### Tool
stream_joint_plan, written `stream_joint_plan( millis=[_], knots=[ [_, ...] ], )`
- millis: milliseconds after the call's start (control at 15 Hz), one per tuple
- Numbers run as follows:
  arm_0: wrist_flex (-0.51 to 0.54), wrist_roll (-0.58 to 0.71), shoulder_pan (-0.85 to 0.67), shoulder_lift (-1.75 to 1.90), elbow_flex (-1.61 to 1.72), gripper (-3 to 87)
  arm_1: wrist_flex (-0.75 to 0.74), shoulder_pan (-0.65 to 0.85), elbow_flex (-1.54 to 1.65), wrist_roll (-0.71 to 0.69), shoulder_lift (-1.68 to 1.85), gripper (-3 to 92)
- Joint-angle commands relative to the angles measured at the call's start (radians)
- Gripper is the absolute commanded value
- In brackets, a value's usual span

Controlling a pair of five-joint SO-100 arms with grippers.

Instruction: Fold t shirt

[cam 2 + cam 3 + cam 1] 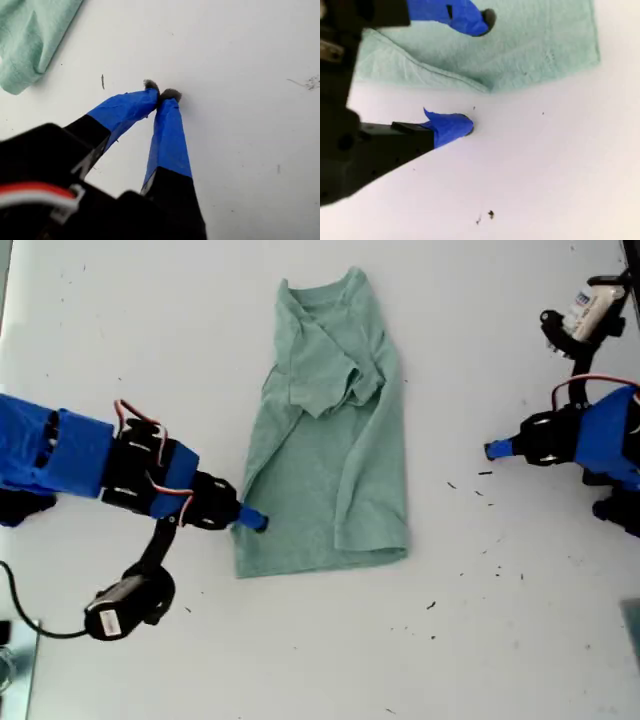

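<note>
The t shirt [330, 440] lies flat in the middle of the white table [480, 640], neck toward the exterior view's top, with its sides and a sleeve folded inward. At the exterior view's left, my second gripper [250, 520] is at the shirt's lower side edge. It [470, 75] is open, one fingertip [472, 22] over the cloth [530, 45] and the other fingertip [457, 127] on bare table. Toward the exterior view's right, my first gripper [497, 450] stays apart from the shirt. It [162, 94] is shut on nothing over bare table, with a corner of the shirt [27, 40] off to one side.
Small dark specks [485, 485] dot the table between the shirt and the first arm. Wrist cameras hang off both arms, one [125, 605] at the exterior view's lower left with a black cable, one [590, 310] at the upper right.
</note>
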Motion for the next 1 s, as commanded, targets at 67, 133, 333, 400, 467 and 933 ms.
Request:
stream_joint_plan(
  millis=[67, 133, 333, 400, 467, 933],
  knots=[
    [-0.018, -0.023, 0.015, -0.094, -0.051, -0.2, -0.002, -0.014, 0.041, 0.005, 0.015, 2.4],
    [0.025, -0.037, 0.012, -0.032, -0.049, -0.2, -0.002, -0.014, 0.041, 0.005, 0.015, 2.4],
    [0.229, -0.060, -0.011, 0.262, -0.092, -0.2, -0.003, -0.012, 0.041, 0.002, 0.015, 2.4],
    [0.287, -0.051, -0.038, 0.336, -0.130, -0.2, -0.003, -0.012, 0.041, 0.002, 0.015, 2.4],
    [0.296, -0.025, -0.063, 0.383, -0.155, -0.2, -0.003, -0.012, 0.041, 0.000, 0.015, 2.4],
    [0.193, 0.209, -0.028, -0.528, -1.124, -0.2, -0.003, -0.015, 0.041, 0.006, 0.015, 2.4]
  ],
)
